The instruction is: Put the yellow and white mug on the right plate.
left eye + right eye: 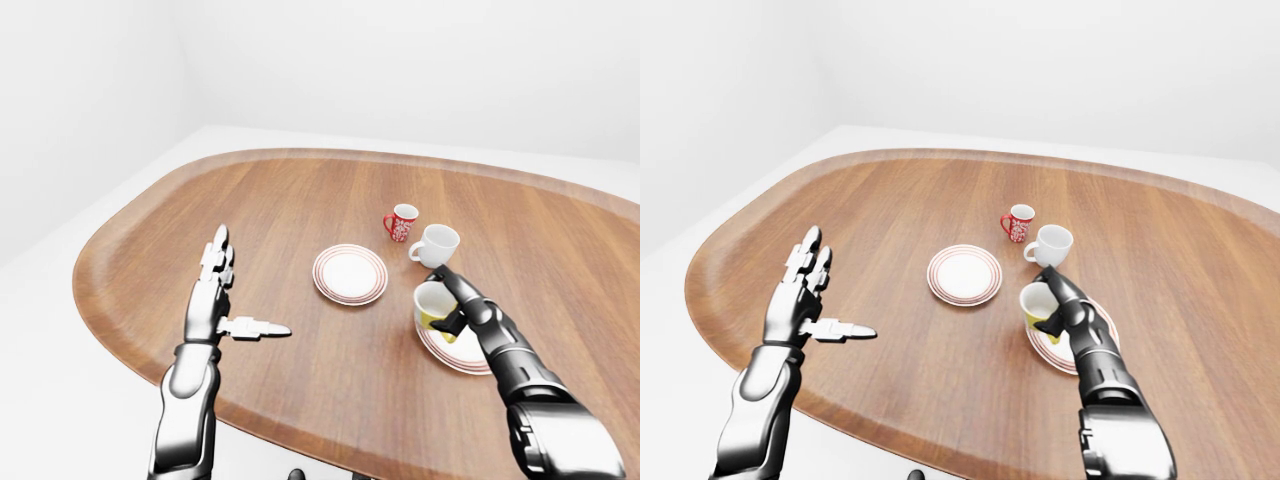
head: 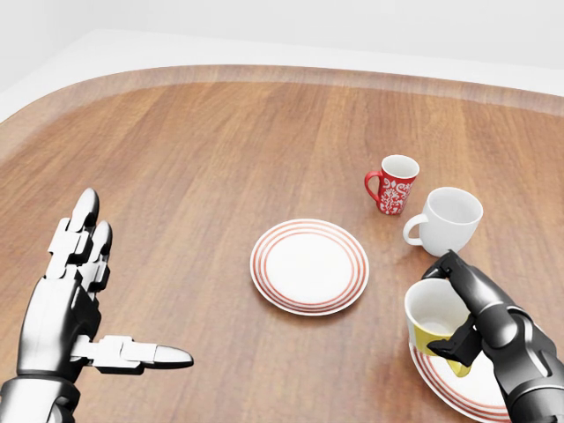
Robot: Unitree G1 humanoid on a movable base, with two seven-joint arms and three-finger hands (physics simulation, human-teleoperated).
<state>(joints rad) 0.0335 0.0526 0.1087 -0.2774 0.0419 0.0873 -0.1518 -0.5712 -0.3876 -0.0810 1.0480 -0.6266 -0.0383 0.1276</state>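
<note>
The yellow and white mug [image 2: 434,321] hangs tilted over the left edge of the right plate [image 2: 458,388], at the lower right of the head view. My right hand [image 2: 464,304] is shut on it, dark fingers wrapped around its side. Part of that red-ringed plate is hidden under my hand and forearm. Whether the mug touches the plate I cannot tell. My left hand [image 2: 84,304] floats open at the lower left, fingers spread, thumb pointing right, far from the mug.
A second red-ringed plate [image 2: 309,266] lies at the table's middle. A red patterned mug [image 2: 394,184] and a plain white mug [image 2: 448,221] stand above the right plate. The wooden table's [image 2: 203,159] curved rim runs along the top.
</note>
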